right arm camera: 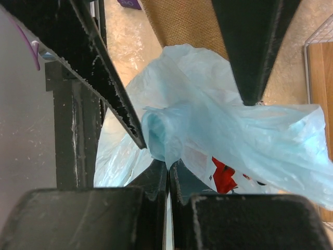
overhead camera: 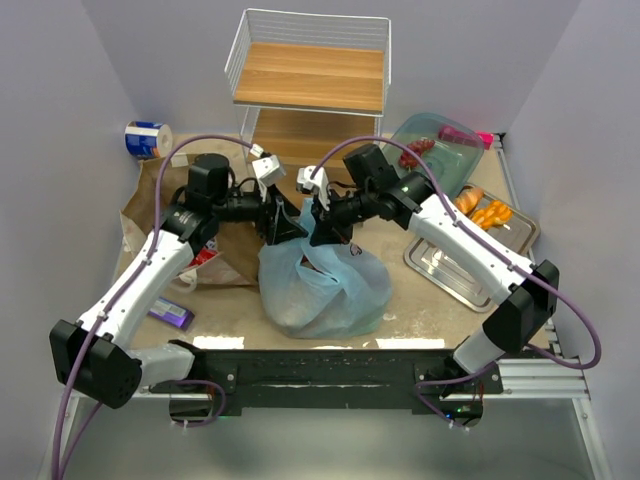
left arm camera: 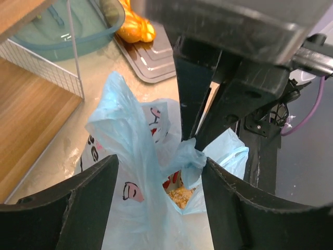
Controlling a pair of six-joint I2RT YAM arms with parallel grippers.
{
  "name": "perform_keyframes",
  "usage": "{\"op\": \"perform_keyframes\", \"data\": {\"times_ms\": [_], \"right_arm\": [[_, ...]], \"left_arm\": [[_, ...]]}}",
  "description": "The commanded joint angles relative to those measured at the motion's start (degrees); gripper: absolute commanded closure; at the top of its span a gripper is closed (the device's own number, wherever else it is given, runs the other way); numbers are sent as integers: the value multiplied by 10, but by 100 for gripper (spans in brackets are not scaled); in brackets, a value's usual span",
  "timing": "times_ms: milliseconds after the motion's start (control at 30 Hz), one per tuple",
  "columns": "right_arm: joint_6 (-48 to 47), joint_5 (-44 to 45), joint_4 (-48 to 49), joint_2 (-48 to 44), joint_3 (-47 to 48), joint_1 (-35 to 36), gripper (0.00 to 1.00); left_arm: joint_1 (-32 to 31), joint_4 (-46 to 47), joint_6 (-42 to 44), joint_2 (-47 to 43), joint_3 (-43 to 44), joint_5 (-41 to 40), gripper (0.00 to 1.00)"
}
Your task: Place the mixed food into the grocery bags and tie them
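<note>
Straddling the twisted top of the light-blue bag [overhead camera: 320, 290], left claw [left arm camera: 161, 187] spread — right claw [right arm camera: 167, 174] pinching it.

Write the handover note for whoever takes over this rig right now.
Left gripper: open, fingers either side of a raised handle of the light-blue plastic bag.
Right gripper: shut on a bunched part of that bag.
Done: bag holds food; red packaging shows inside.
To do: no finished knot visible; orange breads sit on the metal tray; brown paper bag lies by the left arm, untied.
</note>
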Motion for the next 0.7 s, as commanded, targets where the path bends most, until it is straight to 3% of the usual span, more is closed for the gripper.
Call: {"op": "perform_keyframes", "data": {"times_ms": [0, 200, 333, 400, 500, 533, 667], "right_arm": [[-13, 9, -8, -4, 22, 5, 100], [-17, 10, -2, -21, 11, 5, 100], [-12, 20, 6, -42, -4, 4, 96], [-7, 22, 11, -61, -20, 1, 76], [24, 14, 43, -109, -60, -23, 54], [37, 9, 59, -123, -73, -36, 41], [126, -26, 163, -179, -114, -107, 25]], "left_arm": [[4, 77, -36, -1, -17, 35, 34], [4, 94, -34, 0, -43, 51, 65], [3, 106, -27, -14, -57, 42, 97], [3, 133, -32, -30, -74, 29, 100], [4, 149, -27, -48, -90, 17, 100], [5, 154, -27, -51, -92, 16, 100], [6, 192, -28, -75, -119, 25, 100]]}}
